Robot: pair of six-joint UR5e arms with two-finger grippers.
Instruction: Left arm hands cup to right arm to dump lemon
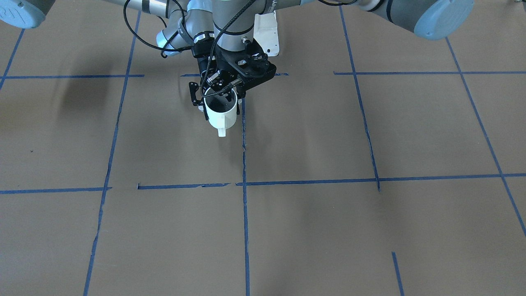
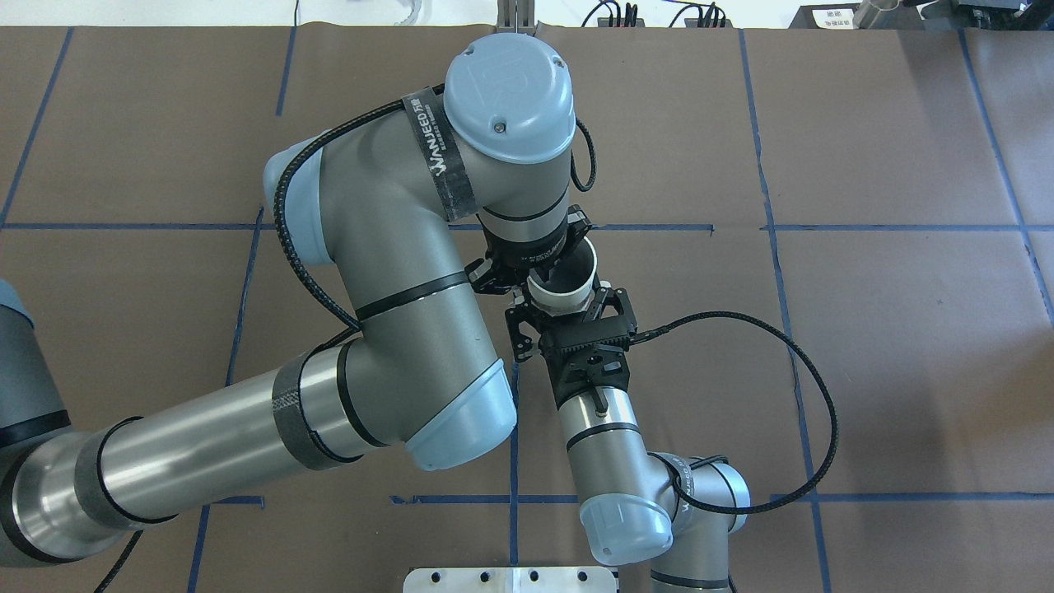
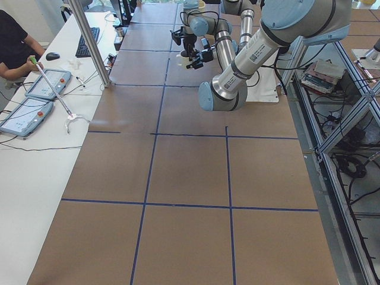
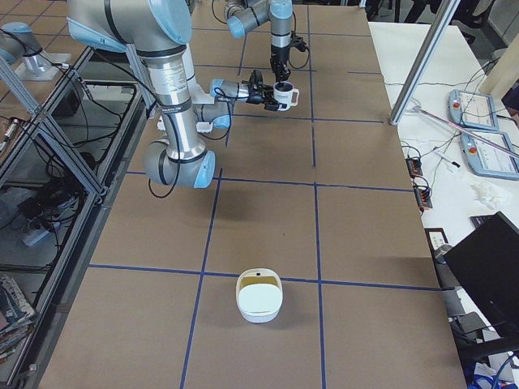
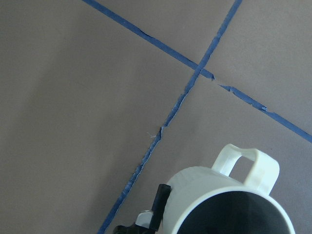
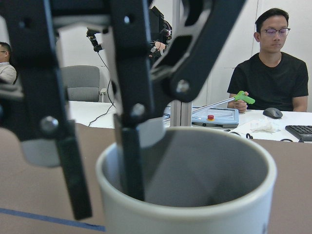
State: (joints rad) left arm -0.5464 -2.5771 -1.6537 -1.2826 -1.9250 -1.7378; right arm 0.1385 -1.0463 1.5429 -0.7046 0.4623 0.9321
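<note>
The white cup [image 1: 222,114] hangs upright above the brown table, handle pointing away from the robot. My left gripper [image 2: 535,276] comes down from above and is closing on the rim, one finger inside the cup [image 6: 195,209] and one outside. My right gripper [image 2: 570,301] reaches in level from the robot's side, with its fingers [image 1: 192,95] on both sides of the cup body. I cannot tell whether they clamp it. The left wrist view shows the cup [image 5: 219,195] and one right finger [image 5: 160,202] against it. No lemon shows; the cup's inside is dark.
A white bowl [image 4: 259,297] stands on the table toward the robot's right end. Blue tape lines [image 1: 244,185] cross the brown table. Operators sit at a white side desk [image 3: 35,148] with tablets, beyond the table's far edge.
</note>
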